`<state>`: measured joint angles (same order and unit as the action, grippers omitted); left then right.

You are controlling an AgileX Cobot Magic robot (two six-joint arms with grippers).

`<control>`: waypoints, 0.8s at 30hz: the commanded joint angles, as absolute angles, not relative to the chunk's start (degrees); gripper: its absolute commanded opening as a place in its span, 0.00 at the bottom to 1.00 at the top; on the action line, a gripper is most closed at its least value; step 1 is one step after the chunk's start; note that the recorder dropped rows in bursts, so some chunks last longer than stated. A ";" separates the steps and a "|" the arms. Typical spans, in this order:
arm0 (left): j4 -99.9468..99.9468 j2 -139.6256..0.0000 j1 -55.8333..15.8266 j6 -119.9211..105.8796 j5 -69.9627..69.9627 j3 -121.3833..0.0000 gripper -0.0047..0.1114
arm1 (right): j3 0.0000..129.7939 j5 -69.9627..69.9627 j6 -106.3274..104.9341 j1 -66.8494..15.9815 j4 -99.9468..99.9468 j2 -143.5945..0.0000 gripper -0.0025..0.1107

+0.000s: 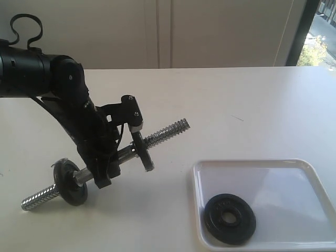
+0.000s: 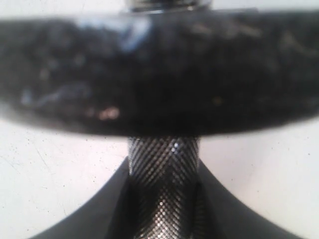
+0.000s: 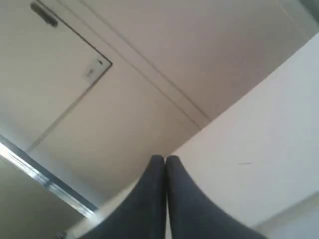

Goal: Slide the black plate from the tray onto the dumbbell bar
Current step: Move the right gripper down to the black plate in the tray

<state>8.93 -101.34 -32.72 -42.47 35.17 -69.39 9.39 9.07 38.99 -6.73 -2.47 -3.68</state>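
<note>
Currently the left claw (image 1: 103, 176) clamps the tilted dumbbell bar (image 1: 167, 131); the right claw (image 3: 165, 162) is fully closed, empty. The black plate (image 1: 229, 218) lies in the tray (image 1: 299, 167), lower right. Risk: the flat plate may slip from a shallow pinch.

White tabletop (image 1: 247, 105) fills most of the exterior view, matte, with a faint dark scratch (image 1: 237, 117) right of centre. Behind it, across the top of the frame, are cream wall panels (image 1: 226, 31) with vertical seams (image 1: 157, 31) near the middle. Upper right corner: window (image 1: 323, 37) with a dark frame (image 1: 303, 31), daylight and green foliage (image 1: 316, 53) outside. Right wrist view: cream panels with thin seams, small dark handle (image 3: 44, 14) at upper left, metal rail (image 3: 45, 179) at lower left.
</note>
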 commanded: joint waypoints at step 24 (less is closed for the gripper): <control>11.45 -97.59 -32.67 -42.23 34.67 -70.72 0.04 | 51.41 46.32 -23.61 -27.66 -7.73 -89.29 0.02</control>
